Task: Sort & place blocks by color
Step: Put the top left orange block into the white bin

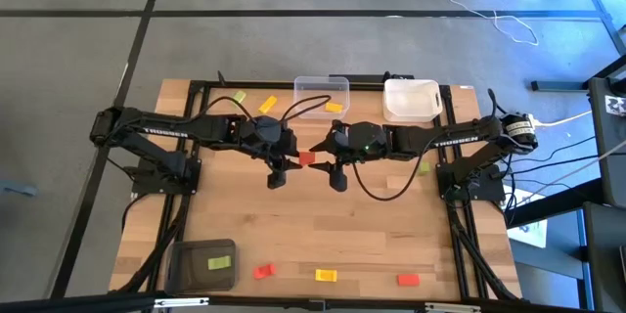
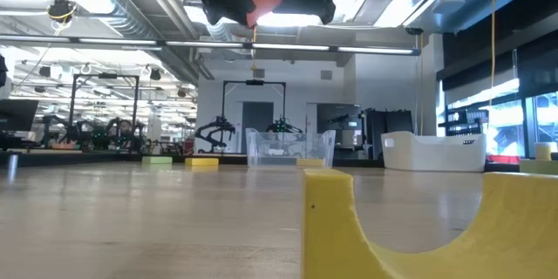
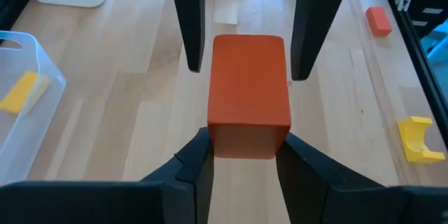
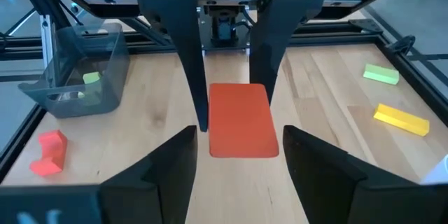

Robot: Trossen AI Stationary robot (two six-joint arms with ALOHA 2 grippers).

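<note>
A red block (image 1: 306, 158) hangs in the air over the table's middle, between both grippers; the low view shows it high above the wood (image 2: 261, 0). My left gripper (image 1: 290, 164) comes from the table's left and is shut on the block (image 3: 248, 77). My right gripper (image 1: 325, 163) comes from the right and is open; its fingers (image 4: 175, 161) stand on either side of the block's other end (image 4: 241, 140) with a small gap on each side. Other yellow, green and red blocks lie flat on the table. My left gripper pinches the red block between its two fingers (image 3: 199, 164) at the end nearest the left arm (image 3: 245, 140). The fingers come slanting down from the table's left and lie along the block's long sides. The block is lifted clear and is tilted, its right end higher, pointing toward the right gripper.
At the far edge stand a clear bin (image 1: 321, 86) with a yellow block (image 1: 335, 108) and a white bin (image 1: 411, 100). A dark grey bin (image 1: 191, 266) with a green block sits near-left. Loose blocks lie near the far-left (image 1: 266, 105) and near edge (image 1: 326, 275).
</note>
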